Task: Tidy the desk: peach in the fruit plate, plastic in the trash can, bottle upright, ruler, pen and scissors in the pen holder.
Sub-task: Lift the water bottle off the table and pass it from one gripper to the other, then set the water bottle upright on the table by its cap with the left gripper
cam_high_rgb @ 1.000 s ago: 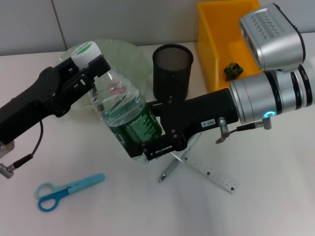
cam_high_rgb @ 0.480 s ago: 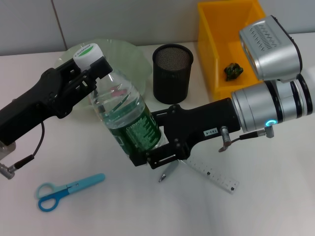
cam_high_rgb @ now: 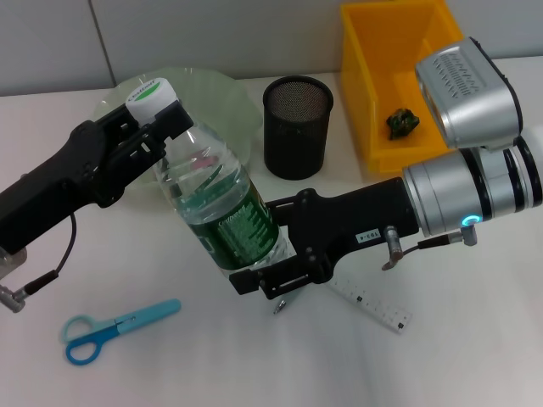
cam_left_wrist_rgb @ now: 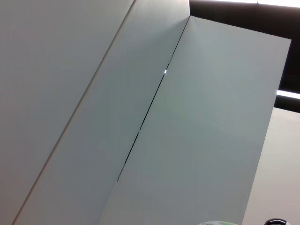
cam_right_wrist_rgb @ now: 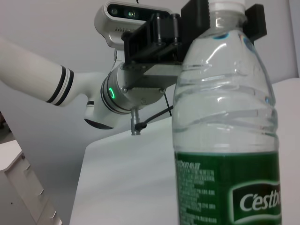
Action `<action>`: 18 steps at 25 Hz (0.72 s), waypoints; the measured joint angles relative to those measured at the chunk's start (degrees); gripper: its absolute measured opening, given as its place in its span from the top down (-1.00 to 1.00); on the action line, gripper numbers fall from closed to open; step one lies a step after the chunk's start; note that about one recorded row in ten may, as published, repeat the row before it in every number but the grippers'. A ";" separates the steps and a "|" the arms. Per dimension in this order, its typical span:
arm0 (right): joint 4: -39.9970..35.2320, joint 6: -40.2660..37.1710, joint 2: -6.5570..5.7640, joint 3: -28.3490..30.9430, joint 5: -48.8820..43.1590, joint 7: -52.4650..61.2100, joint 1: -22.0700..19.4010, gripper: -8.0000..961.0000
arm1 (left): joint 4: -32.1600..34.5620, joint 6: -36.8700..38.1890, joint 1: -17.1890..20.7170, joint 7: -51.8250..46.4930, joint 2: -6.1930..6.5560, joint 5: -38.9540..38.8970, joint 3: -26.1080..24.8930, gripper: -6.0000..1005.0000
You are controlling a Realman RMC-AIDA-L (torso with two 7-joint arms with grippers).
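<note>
With the left gripper [cam_high_rgb: 161,119] pinching the neck of the bottle [cam_high_rgb: 222,208] and the right gripper [cam_high_rgb: 267,263] clamped round its base, settle it squarely on the tabletop [cam_high_rgb: 475,339] before either lets go.

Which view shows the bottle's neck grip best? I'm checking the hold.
The right wrist view: the left pincer clamps the bottle at its neck. The head view shows both pincers on it from above; the left wrist view shows only wall.
</note>
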 joint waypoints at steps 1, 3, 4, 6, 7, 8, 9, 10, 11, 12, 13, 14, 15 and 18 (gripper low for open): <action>0.07 0.00 0.00 0.00 -0.08 0.00 -0.01 -0.60 | 0.00 0.01 0.02 -0.01 0.00 0.00 0.00 0.12; 0.47 0.00 0.00 0.01 -0.29 -0.03 -0.07 -0.60 | 0.00 0.05 0.09 -0.13 0.00 -0.01 -0.10 0.12; 0.47 0.00 0.00 0.01 -0.29 -0.03 -0.07 -0.60 | 0.00 0.05 0.09 -0.13 0.00 -0.01 -0.10 0.12; 0.61 0.03 -0.02 0.00 -0.47 -0.07 -0.31 -0.60 | -0.04 0.22 0.08 -0.28 0.00 -0.19 -0.32 0.12; 0.65 0.06 -0.03 -0.04 -0.55 -0.08 -0.42 -0.61 | -0.04 0.22 0.08 -0.28 0.00 -0.19 -0.32 0.12; 0.65 0.08 -0.04 -0.05 -0.60 -0.08 -0.49 -0.60 | -0.06 0.31 -0.04 -0.29 0.00 -0.40 -0.36 0.12; 0.65 0.08 -0.04 -0.05 -0.60 -0.08 -0.49 -0.60 | -0.06 0.31 -0.04 -0.29 0.00 -0.40 -0.36 0.12; 0.66 0.10 -0.05 -0.05 -0.63 -0.08 -0.56 -0.60 | -0.06 0.32 -0.10 -0.30 0.00 -0.45 -0.37 0.13; 0.66 0.10 -0.05 -0.05 -0.72 -0.09 -0.67 -0.59 | -0.07 0.32 -0.14 -0.30 0.00 -0.46 -0.37 0.13; 0.66 0.10 -0.06 -0.03 -0.87 -0.09 -0.76 -0.59 | -0.07 0.32 -0.19 -0.30 0.00 -0.46 -0.38 0.13; 0.66 0.30 -0.08 0.04 -1.15 -0.09 -0.97 -0.58 | -0.08 0.32 -0.27 -0.30 0.01 -0.46 -0.38 0.13; 0.66 0.30 -0.08 0.04 -1.15 -0.09 -0.97 -0.58 | -0.08 0.32 -0.27 -0.30 0.01 -0.46 -0.38 0.13; 0.66 0.60 -0.14 0.07 -1.25 -0.09 -1.20 -0.58 | -0.07 0.32 -0.28 -0.30 0.01 -0.46 -0.40 0.13; 0.65 0.85 -0.17 0.07 -1.25 -0.09 -1.51 -0.57 | 0.07 0.30 -0.27 -0.32 0.01 -0.46 -0.46 0.13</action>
